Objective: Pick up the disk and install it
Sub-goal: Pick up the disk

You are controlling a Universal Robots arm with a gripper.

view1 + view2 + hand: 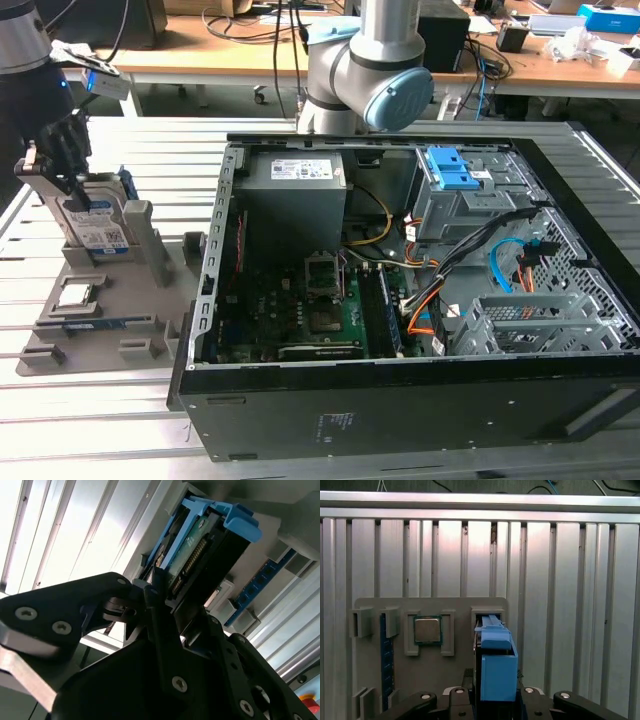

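Observation:
The disk [95,225] stands on edge in a slot of the grey holder plate [120,300] at the exterior view's left, its white-and-blue label facing out. My gripper [68,172] comes down on its top edge. In the second wrist view the black fingers [156,592] press against the disk [195,545] beside its blue rail and connector edge. In the first wrist view the blue rail of the disk [496,665] rises from its slot between the two finger bases of the gripper [495,696]. The gripper is shut on the disk.
An open computer case [400,420] lies at the exterior view's right, with a grey bay with a blue latch [450,170] and a metal cage [525,320] inside. On the holder plate lie a square processor chip [427,630] and a blue memory stick [384,660].

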